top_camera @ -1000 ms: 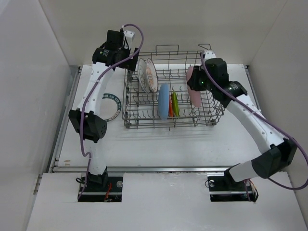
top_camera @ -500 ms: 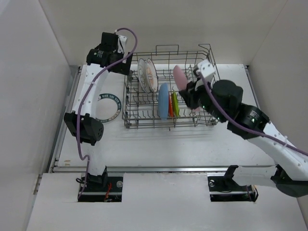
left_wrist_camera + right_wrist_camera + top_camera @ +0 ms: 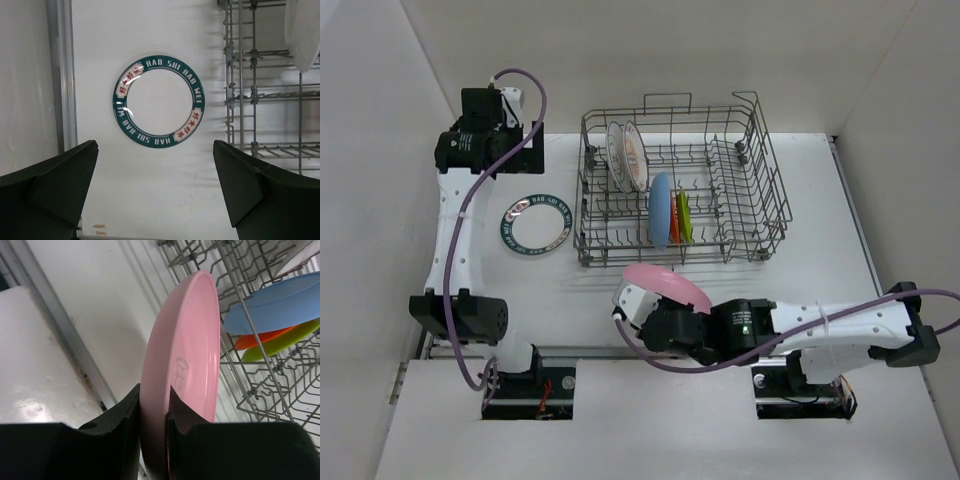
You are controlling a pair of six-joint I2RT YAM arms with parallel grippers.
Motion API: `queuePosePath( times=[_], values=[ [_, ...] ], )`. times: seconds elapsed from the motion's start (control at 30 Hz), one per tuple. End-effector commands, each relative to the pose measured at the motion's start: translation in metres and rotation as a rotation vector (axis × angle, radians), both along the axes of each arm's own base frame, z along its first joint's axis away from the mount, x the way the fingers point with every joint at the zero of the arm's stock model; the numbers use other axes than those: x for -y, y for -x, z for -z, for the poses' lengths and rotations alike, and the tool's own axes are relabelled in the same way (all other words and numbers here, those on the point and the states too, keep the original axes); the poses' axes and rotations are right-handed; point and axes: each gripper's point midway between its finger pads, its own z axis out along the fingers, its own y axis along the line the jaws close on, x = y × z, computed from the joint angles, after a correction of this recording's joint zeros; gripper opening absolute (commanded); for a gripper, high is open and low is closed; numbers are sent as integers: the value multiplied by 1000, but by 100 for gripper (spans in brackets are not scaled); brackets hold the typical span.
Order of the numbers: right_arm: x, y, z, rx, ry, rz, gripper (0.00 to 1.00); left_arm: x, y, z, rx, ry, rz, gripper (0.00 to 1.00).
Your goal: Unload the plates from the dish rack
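The right claw (image 3: 154,407) is clamped on the rim of the pink plate (image 3: 667,286), one finger on each face, and holds it tilted on edge above the table (image 3: 820,270), just in front of the dish rack (image 3: 680,180), near the middle of the rack's front side. The plate is clear of the wires.

Inside the dish rack, the blue plate (image 3: 661,208) stands on edge between the tines near the front, about midway along. The orange plate (image 3: 674,218) and the lime green plate (image 3: 685,215) stand close behind it to its right. Two white patterned plates (image 3: 625,155) lean together toward the rack's back left corner.

The left claw (image 3: 155,165) is spread wide with nothing between its fingers, and hangs above the table to the left of the dish rack. Beneath it, a green-banded plate (image 3: 159,100) with lettering round its rim lies flat on the table, just left of the rack and apart from its wires
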Motion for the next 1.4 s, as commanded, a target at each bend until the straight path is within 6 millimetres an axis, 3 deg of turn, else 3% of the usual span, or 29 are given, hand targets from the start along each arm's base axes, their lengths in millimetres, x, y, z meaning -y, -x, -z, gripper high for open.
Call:
queuePosePath(
  times=[0.0, 0.17, 0.57, 0.6, 0.67, 0.7, 0.8, 0.93, 1.07, 1.13, 1.2, 1.27, 1.37],
  values=[
    [5, -22, -18, 124, -102, 115, 0, 5, 15, -10, 45, 26, 16, 100],
    [-11, -23, 44, 134, 36, 122, 0, 6, 24, -8, 41, 32, 23, 100],
    [-41, -34, 151, 4, 169, 330, 1, 14, 29, -10, 48, 65, 47, 100],
    [-48, -39, 149, 4, 155, 354, 3, 14, 29, -14, 66, 65, 47, 100],
    [-52, -41, 165, -9, 183, 395, 14, 14, 29, -14, 66, 65, 47, 100],
    [-61, -36, 166, -49, 176, 384, 29, 14, 29, -14, 66, 65, 47, 100],
    [-68, -30, 175, -121, 171, 367, 55, 14, 31, -18, 76, 65, 48, 100],
    [-87, -21, 156, -194, 75, 327, 68, 14, 31, -14, 66, 65, 47, 100],
    [-95, -24, 117, -205, -7, 316, 81, 15, 31, -14, 66, 71, 54, 100],
    [-100, -22, 82, -223, -85, 289, 85, 17, 29, -15, 66, 78, 62, 100],
    [-106, -25, 30, -255, -213, 262, 88, 19, 30, -18, 68, 85, 71, 100],
    [-106, -27, -10, -274, -311, 234, 90, 25, 27, -17, 57, 100, 106, 100],
    [-86, -41, -78, -301, -490, 221, 91, 38, 24, -22, 39, 131, 187, 100]
  ],
)
